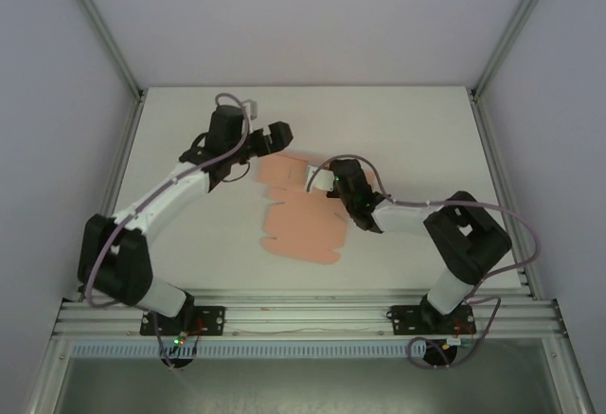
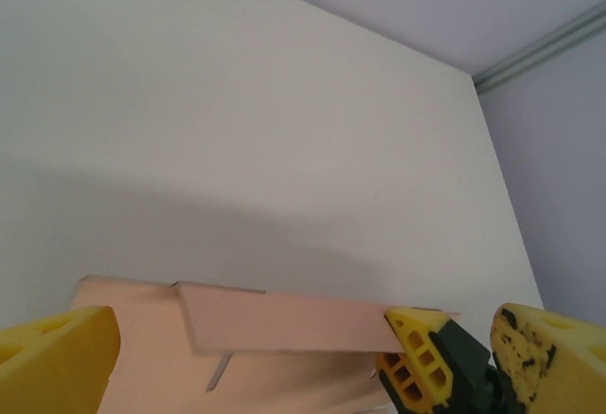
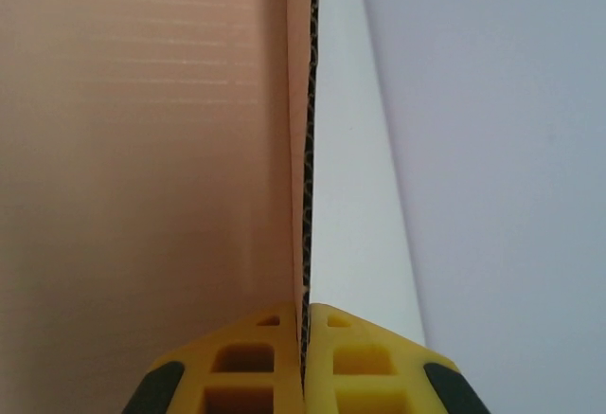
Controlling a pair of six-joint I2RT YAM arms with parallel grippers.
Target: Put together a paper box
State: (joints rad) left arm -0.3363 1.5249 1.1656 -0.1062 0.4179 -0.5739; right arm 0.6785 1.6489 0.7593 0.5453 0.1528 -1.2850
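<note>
the left gripper (image 1: 275, 135) hangs over the white table (image 1: 189, 243) at about eleven o'clock from the table's middle, just past the far edge of the paper box (image 1: 301, 220). its yellow fingers (image 2: 55, 357) stand wide apart with nothing between them, one at each lower corner of the left wrist view. the paper box is a flat salmon-pink cut sheet lying at the middle of the table, with one flap (image 2: 284, 319) on its far side lifted off the surface. the right gripper (image 1: 318, 179) reaches in from four o'clock to the sheet's one o'clock corner. in the right wrist view its fingers (image 3: 256, 357) are pressed tight together on the thin edge of that raised flap, pinching it.
</note>
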